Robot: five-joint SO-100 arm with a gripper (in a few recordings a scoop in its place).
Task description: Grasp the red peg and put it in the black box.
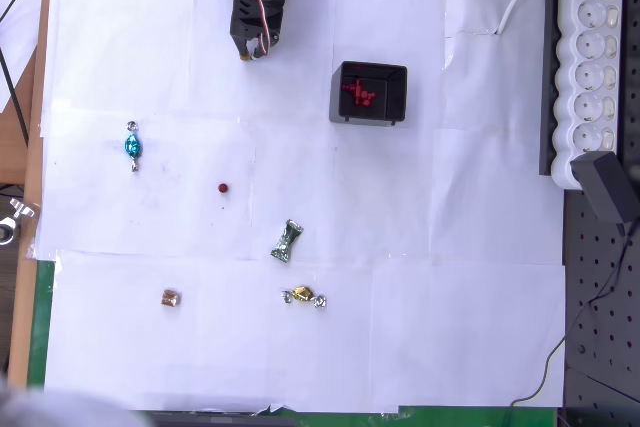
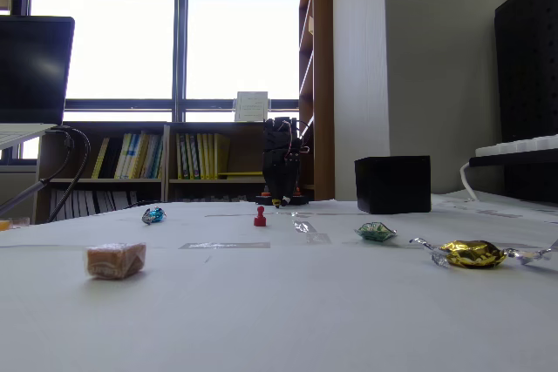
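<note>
Right now your gripper (image 1: 250,50) hangs folded at the far edge of the white paper-covered table (image 1: 450,297); whether its fingers are parted or pressed together, you cannot tell. Nothing is visibly between them. Below the fingertips in the overhead view, well apart, the tiny dark red peg (image 1: 222,188) stands upright on the paper. To the right of the fingers sits the small square black plastic box (image 1: 368,93), with red pieces inside. To the left of the peg lies a blue wrapped candy (image 1: 132,145), and beyond the peg lie a green one (image 1: 286,242), a gold one (image 1: 303,296) and a copper-brown one (image 1: 171,297).
</note>
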